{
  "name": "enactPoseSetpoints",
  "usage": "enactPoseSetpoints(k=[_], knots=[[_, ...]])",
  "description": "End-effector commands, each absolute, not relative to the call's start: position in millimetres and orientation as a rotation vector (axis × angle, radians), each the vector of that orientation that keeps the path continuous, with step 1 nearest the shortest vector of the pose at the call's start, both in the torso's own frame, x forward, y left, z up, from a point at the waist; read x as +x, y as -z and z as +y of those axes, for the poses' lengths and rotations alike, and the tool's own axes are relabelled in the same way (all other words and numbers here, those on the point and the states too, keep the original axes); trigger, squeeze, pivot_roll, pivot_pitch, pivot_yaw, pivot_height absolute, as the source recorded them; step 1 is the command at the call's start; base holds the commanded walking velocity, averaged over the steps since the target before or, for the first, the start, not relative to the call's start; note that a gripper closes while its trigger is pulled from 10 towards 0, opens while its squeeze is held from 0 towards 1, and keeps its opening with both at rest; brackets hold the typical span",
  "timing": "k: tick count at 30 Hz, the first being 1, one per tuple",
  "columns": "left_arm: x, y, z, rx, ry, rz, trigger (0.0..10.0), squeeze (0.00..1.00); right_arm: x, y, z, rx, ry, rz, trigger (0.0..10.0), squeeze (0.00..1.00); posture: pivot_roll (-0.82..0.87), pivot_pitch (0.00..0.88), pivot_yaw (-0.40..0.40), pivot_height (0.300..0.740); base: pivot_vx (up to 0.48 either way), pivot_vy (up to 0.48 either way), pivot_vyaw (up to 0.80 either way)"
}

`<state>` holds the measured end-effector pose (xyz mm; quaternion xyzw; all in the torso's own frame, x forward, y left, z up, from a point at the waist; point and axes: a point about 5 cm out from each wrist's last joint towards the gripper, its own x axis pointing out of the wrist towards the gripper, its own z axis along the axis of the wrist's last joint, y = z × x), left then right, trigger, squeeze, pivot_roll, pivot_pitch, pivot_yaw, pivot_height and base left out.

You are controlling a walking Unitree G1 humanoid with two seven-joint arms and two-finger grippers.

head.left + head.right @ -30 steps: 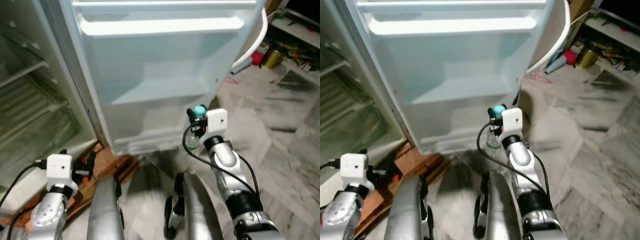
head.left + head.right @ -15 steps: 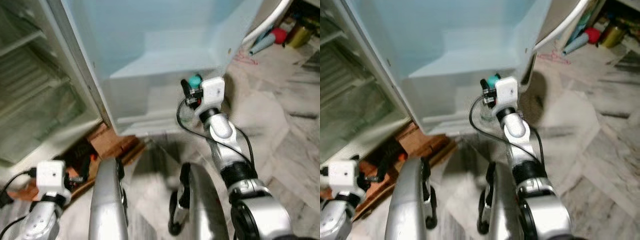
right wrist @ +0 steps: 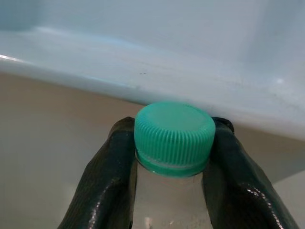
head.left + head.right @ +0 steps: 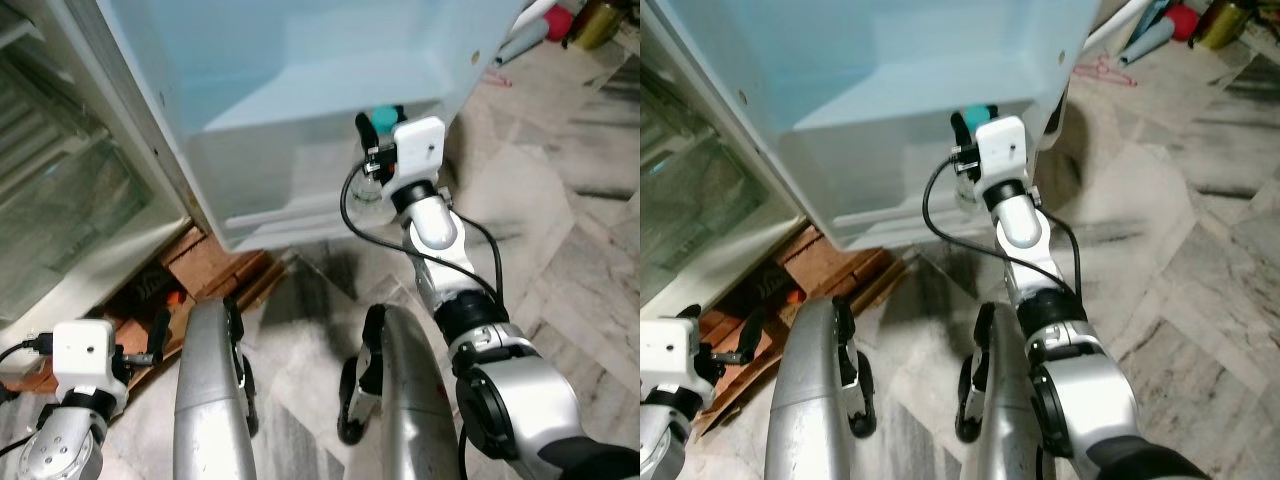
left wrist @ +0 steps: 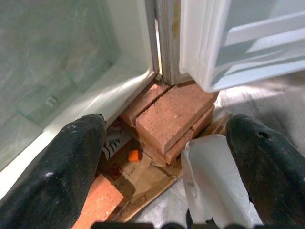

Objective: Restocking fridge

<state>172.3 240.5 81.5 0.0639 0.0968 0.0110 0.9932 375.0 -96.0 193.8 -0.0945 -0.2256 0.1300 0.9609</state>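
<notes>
Green-capped bottle (image 3: 172,157) sits upper centre of our left eye view at the fridge door (image 4: 300,110) shelf, pinched by our right tool (image 3: 171,167); left tool (image 5: 157,162) spread above bricks (image 5: 167,112).

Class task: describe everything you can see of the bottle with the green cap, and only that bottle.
The bottle is clear plastic, with a ribbed teal-green screw cap closed on its neck. It stands upright, gripped just below the cap between the two black fingers of the right gripper. It is held in front of the lower shelf of the open fridge door. Its base is hidden.
</notes>
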Motion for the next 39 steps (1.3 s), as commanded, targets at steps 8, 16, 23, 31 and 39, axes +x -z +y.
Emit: enactPoseSetpoints(k=[8,16,23,31,39], knots=[[169,-80,241,0.132,-0.014,0.225,10.0,0.00,382,-192,-101,-0.311,-0.194,-0.453,10.0,0.00,0.32,0.346,-0.041,0.524,0.000,0.000,0.00],[159,-82,244,0.136,-0.029,0.237,10.0,0.00,386,-223,-85,-0.288,-0.198,-0.571,10.0,0.00,0.34,0.367,-0.043,0.524,0.000,0.000,0.00],[157,-84,242,0.140,-0.027,0.238,10.0,0.00,376,-252,-74,-0.246,-0.216,-0.761,10.0,0.00,0.34,0.377,-0.039,0.524,0.000,0.000,0.00],[153,-83,243,0.142,-0.023,0.248,10.0,0.00,367,-271,-67,-0.162,-0.244,-0.858,10.0,0.00,0.34,0.386,-0.037,0.524,0.000,0.000,0.00],[151,-83,242,0.144,-0.022,0.256,10.0,0.00,352,-283,-55,-0.127,-0.302,-0.942,10.0,0.00,0.34,0.387,-0.038,0.524,0.000,0.000,0.00]])
